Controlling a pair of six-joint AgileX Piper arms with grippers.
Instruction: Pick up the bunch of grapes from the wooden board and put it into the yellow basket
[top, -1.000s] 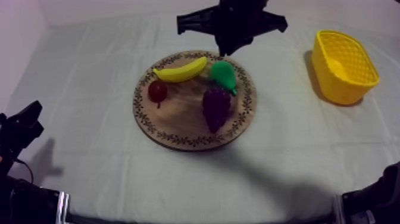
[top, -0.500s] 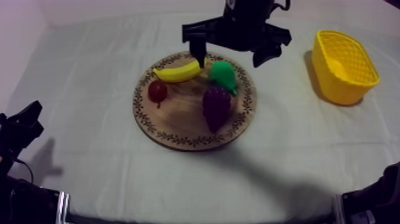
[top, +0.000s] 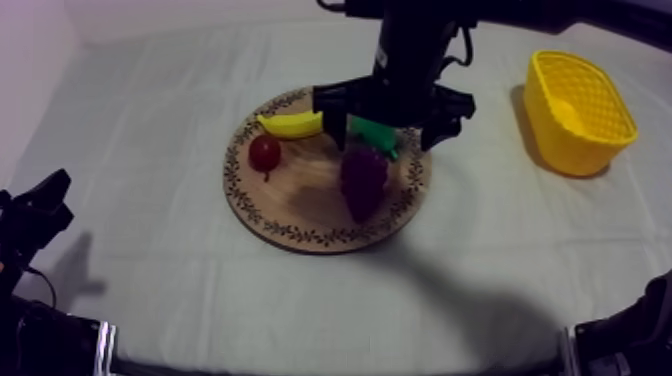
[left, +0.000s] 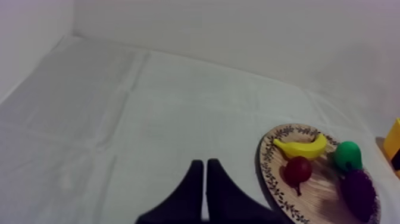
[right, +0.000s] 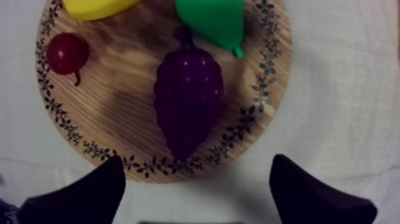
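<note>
The dark purple bunch of grapes (top: 362, 180) lies on the right half of the round wooden board (top: 300, 205), just in front of the green pear (top: 378, 134). My right gripper (top: 385, 118) hangs above the board's far part, over the pear, its fingers wide apart and holding nothing. From the right wrist, the grapes (right: 188, 101) lie ahead of the open right gripper (right: 197, 164), between the lines of its two fingers (right: 83, 193). The yellow basket (top: 578, 110) stands at the far right. My left gripper (left: 205, 189) rests shut at the table's left, seen also from above (top: 35, 215).
A banana (top: 290, 124) and a small red fruit (top: 265, 153) share the board's left half. The right arm covers part of the banana and the pear from above. Bare cloth separates the board from the basket.
The right gripper went from shut to wide open. It came down from behind the board's far rim to over the pear and the grapes. The left arm stayed still.
</note>
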